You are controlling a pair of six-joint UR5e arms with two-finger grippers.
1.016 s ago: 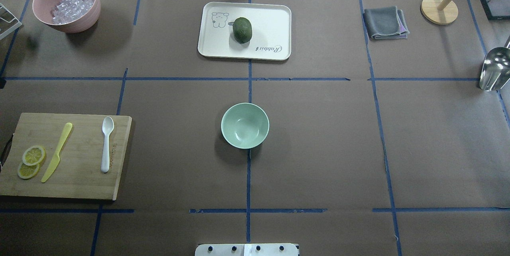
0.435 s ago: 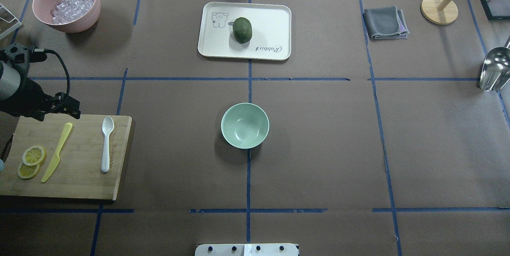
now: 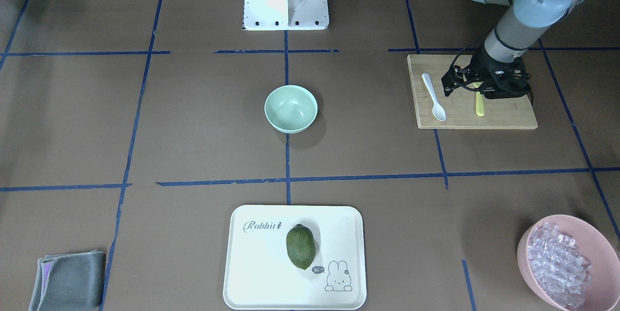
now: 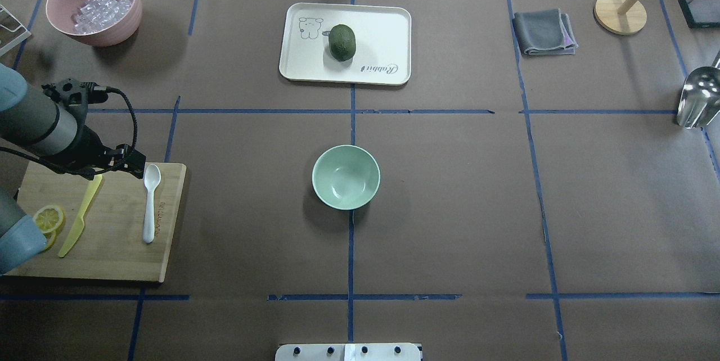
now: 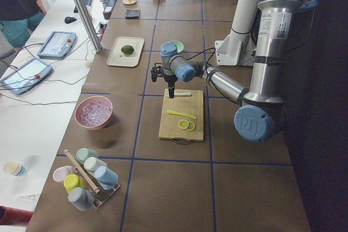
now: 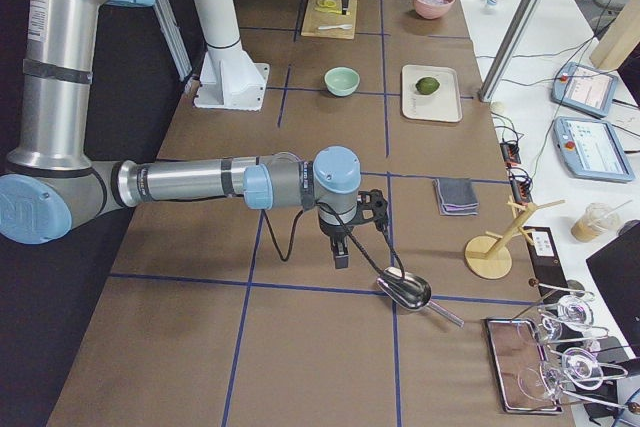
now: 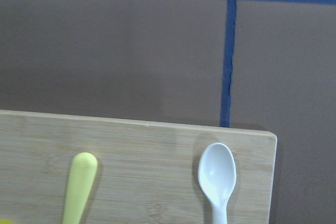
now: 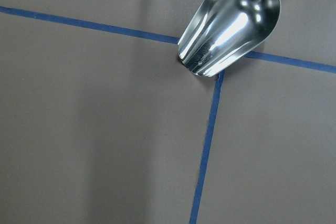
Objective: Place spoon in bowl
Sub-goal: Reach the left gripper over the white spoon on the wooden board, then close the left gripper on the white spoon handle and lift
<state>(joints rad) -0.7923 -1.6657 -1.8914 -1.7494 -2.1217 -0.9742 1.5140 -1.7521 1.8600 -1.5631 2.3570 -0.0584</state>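
- Bowls, two: mint-green bowl [image 4: 346,176] at centre, pink bowl [image 4: 104,35] far left.
- Lemon slices [image 4: 48,218], two, on one cutting board [image 4: 118,260].
- One each: spoon [image 4: 150,203], yellow knife [image 4: 81,213], tray [image 4: 382,35], green fruit [image 4: 342,42], grey cloth [image 4: 544,32], metal scoop [image 4: 697,96].
- Robot arms, two: left arm [image 4: 34,125], right arm [image 6: 200,184].

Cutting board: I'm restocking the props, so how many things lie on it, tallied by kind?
Spoon: 1
Knife: 1
Lemon slices: 2
Total: 4
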